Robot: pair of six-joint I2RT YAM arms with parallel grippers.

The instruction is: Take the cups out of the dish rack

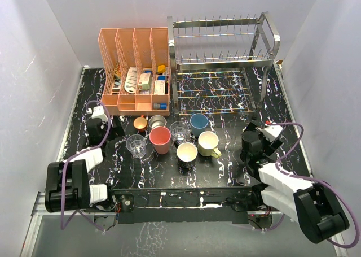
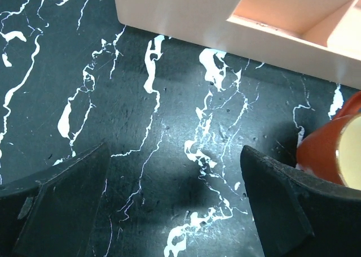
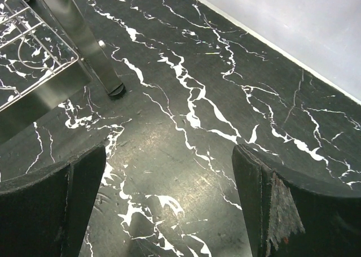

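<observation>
Holding left fingers (image 2: 62,206) and right fingers (image 3: 51,206) open; seemingly finishing: dish rack (image 1: 269,36) bare, cups (image 1: 160,138) toward near table (image 1: 225,166) edge; needing only retreat.

Black marbled table (image 1: 225,172) is carrying everything: chrome dish rack (image 1: 220,35) is sitting at 1 o'clock, peach organizer (image 1: 135,103) just beside it at 11. Around the middle, orange-red cup (image 1: 140,123), steel cup (image 1: 157,121), clear glass (image 1: 179,131) and blue tumbler (image 1: 198,123) are standing in a row. Second glass (image 1: 136,146), pink tumbler (image 1: 160,138), black mug (image 1: 186,153) and yellow mug (image 1: 207,143) are lining up toward 6.
</observation>
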